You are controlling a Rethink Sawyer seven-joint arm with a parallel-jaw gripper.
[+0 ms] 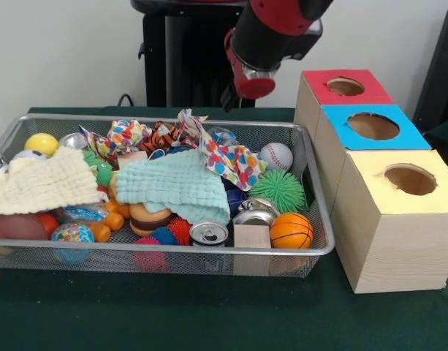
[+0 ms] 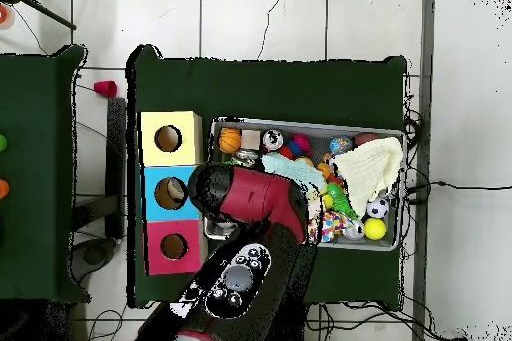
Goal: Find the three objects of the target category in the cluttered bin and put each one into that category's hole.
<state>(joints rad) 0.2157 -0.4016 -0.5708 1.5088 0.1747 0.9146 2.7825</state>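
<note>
Green cloth covers the table (image 1: 209, 322). On it, the wire bin (image 1: 320, 219) sits heaped with toys, a pale teal cloth (image 1: 181, 184) on top (any clear bottles are hard to pick out). Red-and-black arm (image 1: 271, 40) hangs above the bin's far edge, just right of centre; its gripper's state I cannot tell. Right of the bin, the blue box's hole (image 1: 373, 126) lies between red and yellow boxes.

Evenly lit and bright, soft shadow under the bin (image 1: 311, 252) along the bench's near edge, glints on can tops (image 1: 209, 233), slightly soft focus throughout, perhaps overhead light.
</note>
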